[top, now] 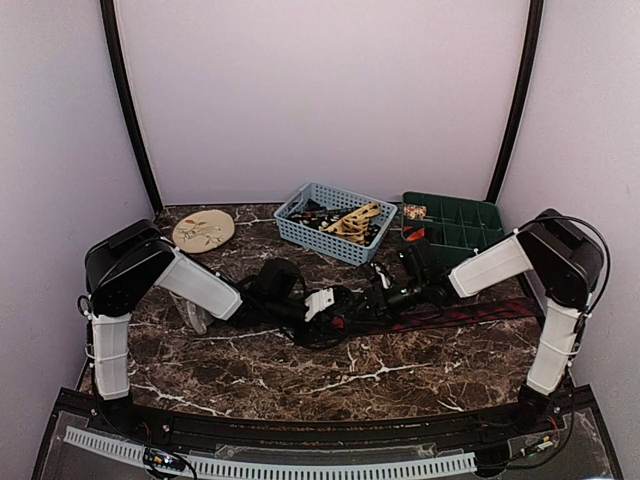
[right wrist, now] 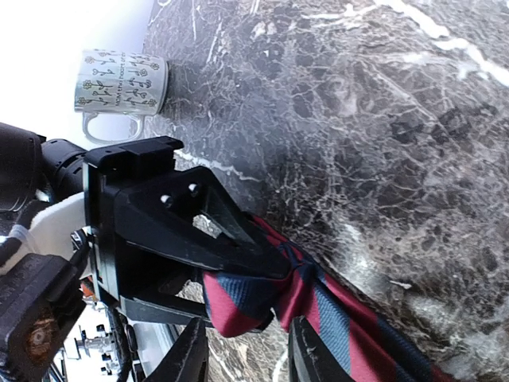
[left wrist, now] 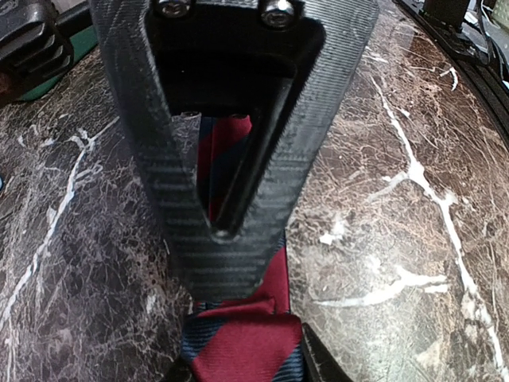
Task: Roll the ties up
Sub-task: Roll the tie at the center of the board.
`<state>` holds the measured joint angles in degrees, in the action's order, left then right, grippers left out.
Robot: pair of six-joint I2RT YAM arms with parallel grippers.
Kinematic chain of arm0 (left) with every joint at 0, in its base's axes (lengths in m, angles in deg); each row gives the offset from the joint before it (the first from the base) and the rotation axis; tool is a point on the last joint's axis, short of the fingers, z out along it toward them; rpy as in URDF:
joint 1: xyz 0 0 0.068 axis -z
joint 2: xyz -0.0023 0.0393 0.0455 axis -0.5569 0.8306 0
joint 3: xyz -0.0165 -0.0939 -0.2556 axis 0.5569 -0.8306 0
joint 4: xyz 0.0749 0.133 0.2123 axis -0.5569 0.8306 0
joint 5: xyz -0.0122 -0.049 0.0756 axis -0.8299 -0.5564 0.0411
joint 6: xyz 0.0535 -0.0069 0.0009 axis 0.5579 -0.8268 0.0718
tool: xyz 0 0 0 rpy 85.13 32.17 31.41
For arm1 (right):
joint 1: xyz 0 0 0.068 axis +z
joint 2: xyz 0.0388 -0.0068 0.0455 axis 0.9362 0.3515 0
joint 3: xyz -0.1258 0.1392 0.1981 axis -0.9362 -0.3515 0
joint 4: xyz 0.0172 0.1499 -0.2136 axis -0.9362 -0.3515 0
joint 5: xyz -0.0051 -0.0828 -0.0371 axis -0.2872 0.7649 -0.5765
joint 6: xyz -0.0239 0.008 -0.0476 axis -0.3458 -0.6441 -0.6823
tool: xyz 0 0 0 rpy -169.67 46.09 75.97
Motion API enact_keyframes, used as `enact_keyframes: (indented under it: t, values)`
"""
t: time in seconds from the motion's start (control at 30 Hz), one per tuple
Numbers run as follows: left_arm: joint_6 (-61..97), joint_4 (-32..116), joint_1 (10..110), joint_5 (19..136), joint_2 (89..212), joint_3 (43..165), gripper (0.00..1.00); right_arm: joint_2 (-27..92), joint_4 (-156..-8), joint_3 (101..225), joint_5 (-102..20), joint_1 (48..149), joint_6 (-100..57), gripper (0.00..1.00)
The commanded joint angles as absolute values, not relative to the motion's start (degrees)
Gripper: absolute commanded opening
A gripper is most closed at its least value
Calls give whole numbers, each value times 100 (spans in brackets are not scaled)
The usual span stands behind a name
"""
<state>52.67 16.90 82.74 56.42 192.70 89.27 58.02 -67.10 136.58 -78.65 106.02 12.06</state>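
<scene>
A dark navy tie with red diagonal stripes (top: 470,312) lies across the marble table from the middle toward the right. Its near end is folded over (left wrist: 246,342). My left gripper (left wrist: 246,370) is part open around this folded end, one finger on each side. In the right wrist view its black fingers (right wrist: 199,231) stand around the fold (right wrist: 238,298). My right gripper (right wrist: 248,354) is open, with its tips astride the tie just behind the fold. One of its fingers (left wrist: 223,263) lies over the tie. The two grippers meet at mid-table, left (top: 338,310) and right (top: 372,298).
A blue basket (top: 300,232) holding black and tan items stands at the back centre. A green divided tray (top: 470,215) is to its right. A round tan patterned disc (top: 203,230) lies at the back left. A white patterned mug (right wrist: 119,83) lies on its side by the left arm.
</scene>
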Motion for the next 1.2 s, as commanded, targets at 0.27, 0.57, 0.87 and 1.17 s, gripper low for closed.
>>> enact_keyframes:
  t: [0.27, 0.57, 0.87, 1.17]
  values:
    - [5323, 2458, 8255, 5705, 19480, 8882, 34, 6270, -7082, 14131, -7831, 10824, 1001, 29]
    - [5345, 2543, 8256, 5713, 19496, 8957, 34, 6381, -6987, 14146, -7934, 10862, 987, 11]
    - [5233, 2504, 8244, 5956, 19083, 8928, 58, 6371, -6905, 13945, -7844, 10838, 1014, 0]
    - [5173, 2236, 8244, 6592, 17771, 8491, 87, 6419, -6607, 13638, -7832, 10738, 1162, 0]
